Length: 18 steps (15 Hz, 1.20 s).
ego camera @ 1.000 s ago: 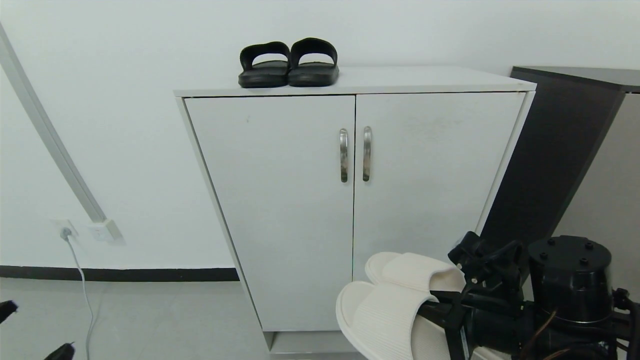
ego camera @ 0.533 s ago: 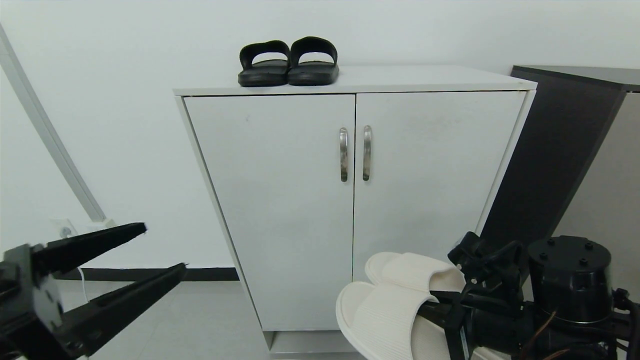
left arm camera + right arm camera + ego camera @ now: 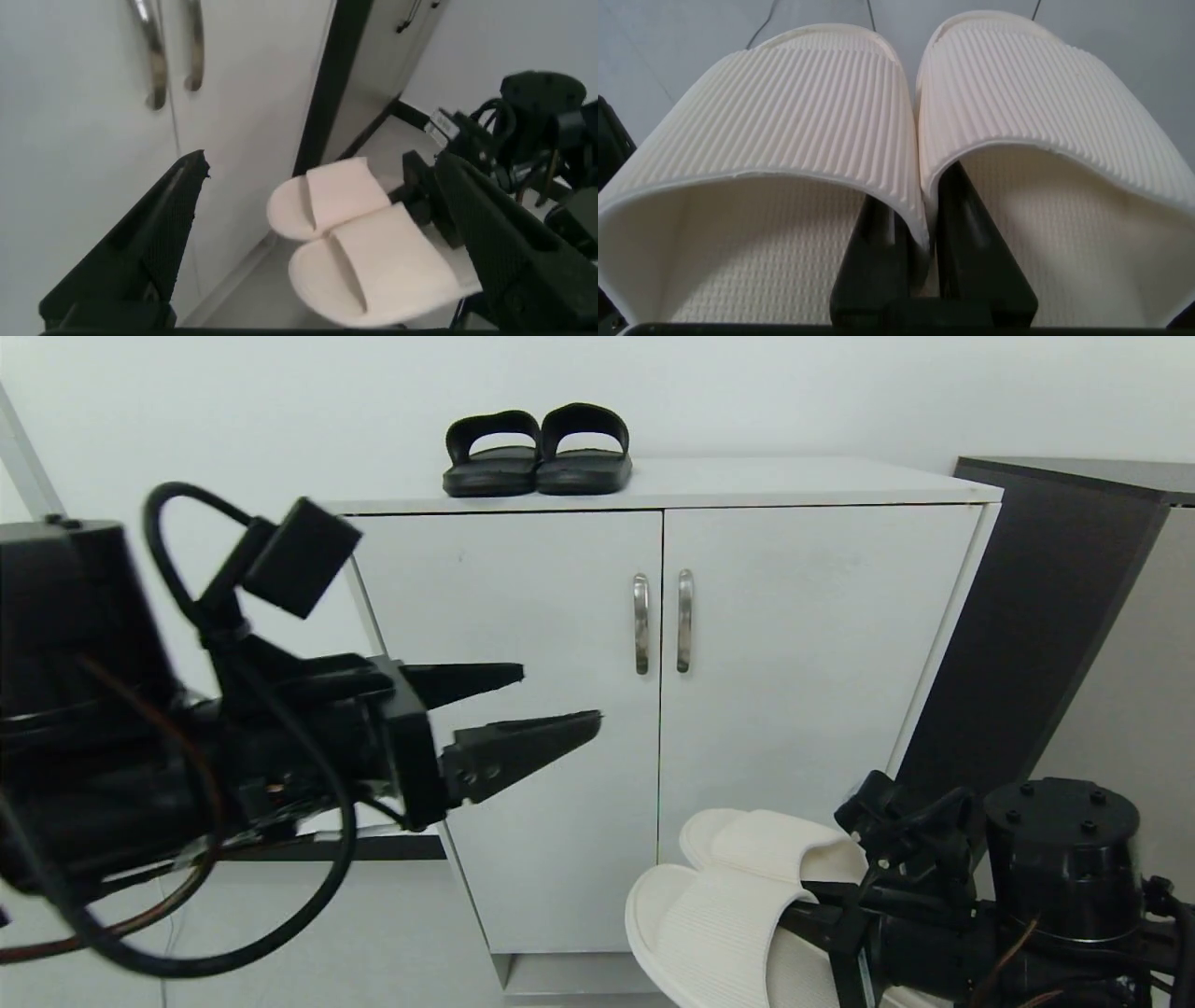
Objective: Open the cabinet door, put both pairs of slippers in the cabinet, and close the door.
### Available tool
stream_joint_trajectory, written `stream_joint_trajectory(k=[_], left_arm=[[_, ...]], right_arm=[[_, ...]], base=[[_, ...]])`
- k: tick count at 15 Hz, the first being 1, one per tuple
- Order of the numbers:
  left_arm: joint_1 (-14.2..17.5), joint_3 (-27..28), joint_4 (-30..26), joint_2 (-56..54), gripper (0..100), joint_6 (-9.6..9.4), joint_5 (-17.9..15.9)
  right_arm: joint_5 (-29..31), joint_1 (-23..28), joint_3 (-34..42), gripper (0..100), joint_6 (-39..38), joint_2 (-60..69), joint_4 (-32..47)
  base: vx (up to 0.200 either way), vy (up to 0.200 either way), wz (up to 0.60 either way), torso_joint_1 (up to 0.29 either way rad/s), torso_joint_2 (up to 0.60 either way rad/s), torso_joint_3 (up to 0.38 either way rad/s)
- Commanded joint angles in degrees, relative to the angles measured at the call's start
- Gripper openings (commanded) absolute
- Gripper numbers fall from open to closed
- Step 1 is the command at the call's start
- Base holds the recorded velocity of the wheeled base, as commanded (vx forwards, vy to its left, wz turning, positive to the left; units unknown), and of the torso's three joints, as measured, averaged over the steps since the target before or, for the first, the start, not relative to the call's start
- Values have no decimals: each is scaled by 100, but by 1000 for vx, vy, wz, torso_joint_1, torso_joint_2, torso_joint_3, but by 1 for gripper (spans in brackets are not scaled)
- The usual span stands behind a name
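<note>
Spread left gripper (image 3: pixel 560 695) should straddle the left door handle (image 3: pixel 641 623) squarely, then close and pull; right gripper (image 3: pixel 920 252), pinching the white slippers (image 3: pixel 738 896), must avoid the swing

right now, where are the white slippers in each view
Head view: white slippers low, right of centre, before the cabinet's right door.
Left wrist view: lower than the door handles, close to the same door.
Right wrist view: close up, side by side.
Shared landmark: the right gripper pinching their inner walls.
</note>
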<state>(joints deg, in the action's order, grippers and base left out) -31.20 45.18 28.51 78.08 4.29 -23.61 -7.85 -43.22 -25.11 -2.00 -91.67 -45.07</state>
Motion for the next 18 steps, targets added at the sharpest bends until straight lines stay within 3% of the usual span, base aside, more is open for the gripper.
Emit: stream_joint_trajectory(k=[1,8,9,10,13,18], left_arm=[[-335,694,5,876,100,19,6],[-510,1933,-21,1886,100,230,-179],[-510,2030,-30,1939,100,327,-293],[-510,2276,-48,2062,100,696,-460],[-510,2680,-56,2387,100,1012,-583],[-510,2812,-74,2484,100,1100,-495]], right_arm=[[-6,-3,-2,0,-2,9,-2],[-6,-3,33,0,-2,18,-2],[-6,-3,33,0,-2,9,-2],[-6,-3,33,0,-2,9,-2],[-6,-3,33,0,-2,9,-2],[-6,-3,42,0,-2,9,-2]], base=[[0,0,0,0,0,0],[0,0,0,0,0,0],[0,0,0,0,0,0],[0,0,0,0,0,0],[0,0,0,0,0,0],[0,0,0,0,0,0]])
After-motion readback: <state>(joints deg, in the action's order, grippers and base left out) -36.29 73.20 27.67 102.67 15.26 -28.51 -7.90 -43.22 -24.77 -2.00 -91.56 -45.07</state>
